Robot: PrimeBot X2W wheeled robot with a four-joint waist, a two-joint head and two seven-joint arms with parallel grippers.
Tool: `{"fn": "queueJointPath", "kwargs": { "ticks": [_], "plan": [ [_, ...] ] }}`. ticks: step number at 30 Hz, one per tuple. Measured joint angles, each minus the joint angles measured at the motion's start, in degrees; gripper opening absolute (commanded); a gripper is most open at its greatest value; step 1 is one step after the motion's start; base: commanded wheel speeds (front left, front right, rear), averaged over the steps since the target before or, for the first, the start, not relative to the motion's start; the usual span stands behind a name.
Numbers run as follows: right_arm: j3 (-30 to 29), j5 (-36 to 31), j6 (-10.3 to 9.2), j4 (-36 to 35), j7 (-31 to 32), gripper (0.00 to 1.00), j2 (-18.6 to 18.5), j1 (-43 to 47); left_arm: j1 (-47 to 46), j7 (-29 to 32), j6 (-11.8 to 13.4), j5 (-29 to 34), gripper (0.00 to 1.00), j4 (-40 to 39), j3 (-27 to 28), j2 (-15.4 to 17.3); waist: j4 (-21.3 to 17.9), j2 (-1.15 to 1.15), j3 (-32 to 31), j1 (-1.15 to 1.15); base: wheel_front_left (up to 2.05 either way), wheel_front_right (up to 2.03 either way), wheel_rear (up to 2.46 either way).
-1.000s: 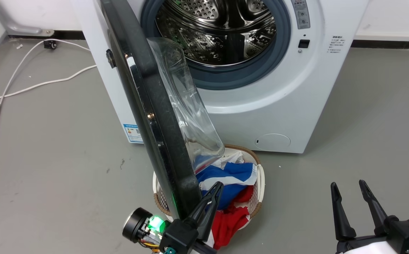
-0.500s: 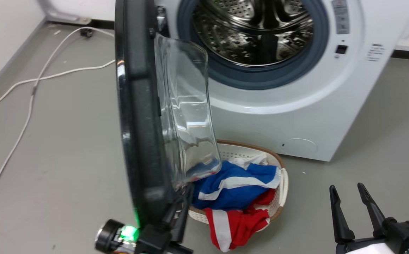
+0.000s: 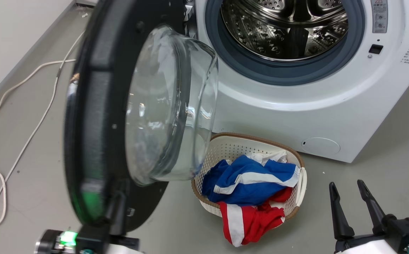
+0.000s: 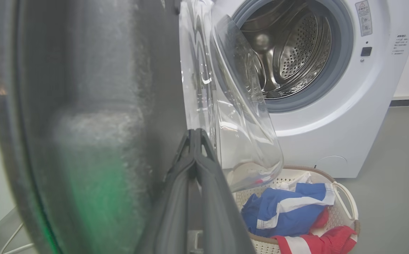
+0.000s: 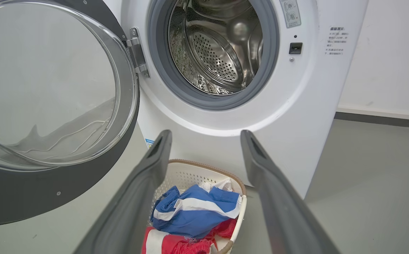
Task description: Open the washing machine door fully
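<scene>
Left end effector (image 3: pixel 120 197): 7 o'clock in head view. Fingers closed together, nothing between them. In the left wrist view (image 4: pixel 194 135) they lie against the inner face of the door's black ring, low on the ring, just beside the glass. Green glow on the ring next to them.
Right end effector (image 3: pixel 347 184): 5 o'clock in head view, over bare floor (image 3: pixel 366 169). Jaws spread wide and empty, touching nothing, well apart from door and machine.
Washing machine door (image 3: pixel 98 116): 9 to 10 o'clock in head view. Swung out from the machine on the hinge (image 5: pixel 137 53) at the opening's left side, inner face turned toward the basket. Drum mouth fully uncovered.
Glass bowl (image 3: pixel 165 106): bulges from the door's centre toward 3 o'clock. Its lower edge overlaps the basket's near-left rim in head view.
Laundry basket (image 3: pixel 246 135): on the floor at 6 o'clock from the drum mouth, just in front of the machine. Holds a blue-and-white garment (image 3: pixel 250 180) above a red-and-white one (image 3: pixel 250 218), which spills over the near rim.
Washing machine (image 3: pixel 296 113): 12 to 2 o'clock in head view. Grey gasket (image 3: pixel 271 72) rings the steel drum (image 3: pixel 285 28). Round flap (image 3: pixel 320 145) low on its front.
White cable (image 3: pixel 31 123): loose on the floor, 9 o'clock, beyond the door.
</scene>
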Motion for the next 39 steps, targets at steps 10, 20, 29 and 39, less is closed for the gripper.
{"fn": "queueJointPath", "kwargs": {
  "ticks": [10,20,29,39],
  "plan": [
    [0.1,-1.0,0.0,-0.3,0.0,1.0,0.0,-1.4,-2.8,-1.3,1.5,-4.1,0.0,2.6,9.0,3.8,-1.2,0.0,2.4,0.0,0.0,0.0,0.0],
    [-0.3,-2.5,0.0,-0.9,0.0,1.0,0.0,-3.5,-8.6,-3.0,1.9,-9.3,0.0,10.3,18.3,7.8,-2.7,0.0,6.3,0.0,0.0,0.0,0.0],
    [-0.6,-3.5,0.01,-1.3,0.0,1.0,0.0,-5.2,-14.6,-3.5,-0.5,-14.3,0.0,19.5,24.9,11.6,-4.0,0.0,10.0,0.0,0.0,0.0,0.0],
    [-0.7,-3.9,0.0,-1.1,0.0,1.0,0.0,-6.4,-21.8,-3.6,-3.2,-16.5,0.0,29.3,30.0,14.8,-4.9,0.0,12.5,0.0,0.0,0.0,0.0]
  ]
}}
